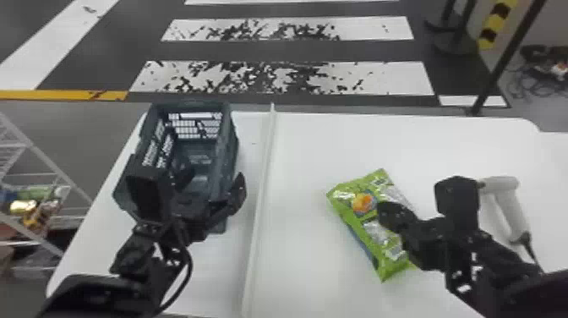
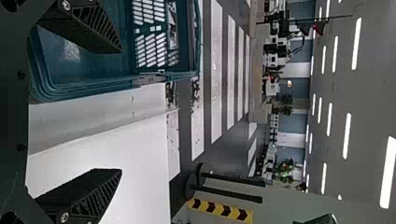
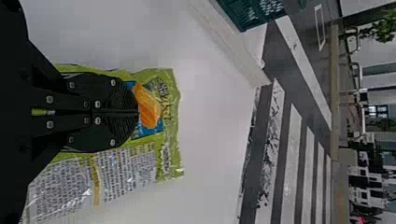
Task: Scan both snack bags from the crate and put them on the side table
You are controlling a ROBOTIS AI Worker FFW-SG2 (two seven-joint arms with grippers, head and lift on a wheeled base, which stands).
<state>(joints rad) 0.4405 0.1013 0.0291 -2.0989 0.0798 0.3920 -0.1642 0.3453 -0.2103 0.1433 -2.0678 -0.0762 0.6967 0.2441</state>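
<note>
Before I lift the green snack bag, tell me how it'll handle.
The snack bag will probably sag, judging by its creased surface. Its glossy film may slip when pinched. Lying flat on the table, it seems unlikely to roll.

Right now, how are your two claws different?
The left claw is spread wide open, but the right claw is shut. The left claw is by the crate, while the right claw is at the green bag. Both claws are black with two fingers.
</note>
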